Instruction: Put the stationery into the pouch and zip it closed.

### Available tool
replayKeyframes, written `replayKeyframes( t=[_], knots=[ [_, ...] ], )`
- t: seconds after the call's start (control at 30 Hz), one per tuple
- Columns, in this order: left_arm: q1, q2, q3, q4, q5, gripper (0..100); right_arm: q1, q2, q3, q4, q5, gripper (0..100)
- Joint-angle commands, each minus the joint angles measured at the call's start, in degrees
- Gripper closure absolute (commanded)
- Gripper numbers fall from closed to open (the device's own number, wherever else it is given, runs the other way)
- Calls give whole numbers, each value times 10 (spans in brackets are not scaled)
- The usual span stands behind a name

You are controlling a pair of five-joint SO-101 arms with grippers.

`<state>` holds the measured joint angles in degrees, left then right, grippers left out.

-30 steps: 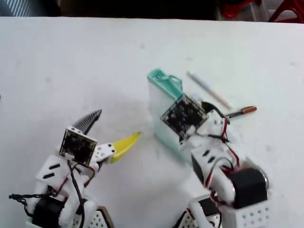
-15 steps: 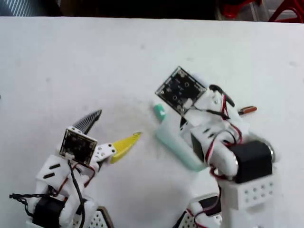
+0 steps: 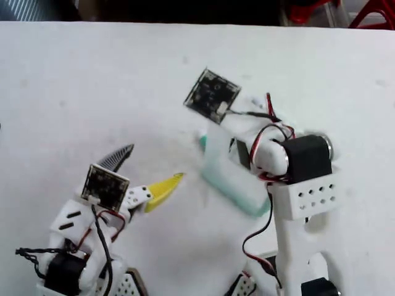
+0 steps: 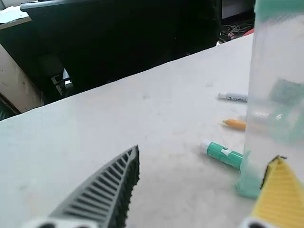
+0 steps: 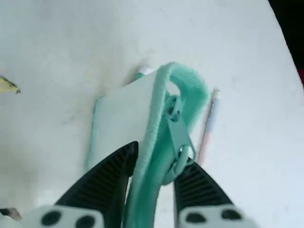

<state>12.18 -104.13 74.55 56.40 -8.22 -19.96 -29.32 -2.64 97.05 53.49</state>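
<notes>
The translucent mint pouch (image 5: 121, 111) hangs tilted from its zipper edge, which my right gripper (image 5: 159, 156) is shut on beside the zipper pull (image 5: 179, 137). From above, the pouch (image 3: 225, 179) slopes down from under the right arm to the table. A green glue stick (image 4: 223, 154) lies by the pouch's foot, with an orange pencil (image 4: 235, 124) and a white pen (image 4: 232, 97) beyond it. The pen (image 5: 209, 123) also lies past the pouch. My left gripper (image 3: 154, 162) rests open at the near left, a short gap from the pouch (image 4: 278, 95), its fingers holding nothing.
The right arm's camera board (image 3: 212, 95) and motor block (image 3: 305, 163) stand over the middle right of the white table (image 3: 92, 74). The far table edge (image 3: 185, 23) borders a dark room. Bare tabletop stretches across the far left.
The right arm has swung up and toward the far side with the pouch in its gripper, lifting its zipper edge while its foot stays on the table. It now covers the pen and pencil from above. The left arm stayed put.
</notes>
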Motion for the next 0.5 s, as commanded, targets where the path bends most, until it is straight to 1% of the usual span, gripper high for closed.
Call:
replayKeyframes(
  t=[0.0, 0.1, 0.17, 0.27, 0.33, 0.47],
  knots=[
    [10, -4, -9, -4, 4, 597, 15, -6, -26, 14, 168, 981],
    [31, -4, -9, -4, 4, 596, 7, -6, -31, 14, 250, 981],
    [52, -5, -10, -4, 4, 596, -7, -6, -40, 14, 281, 981],
    [82, -5, -40, 11, 7, 559, -29, -6, -62, 14, 302, 981],
    [101, -5, -77, 29, 8, 539, -47, -7, -85, 15, 301, 981],
    [126, -5, -124, 36, 8, 539, -80, -18, -120, 18, 300, 981]
  ],
)
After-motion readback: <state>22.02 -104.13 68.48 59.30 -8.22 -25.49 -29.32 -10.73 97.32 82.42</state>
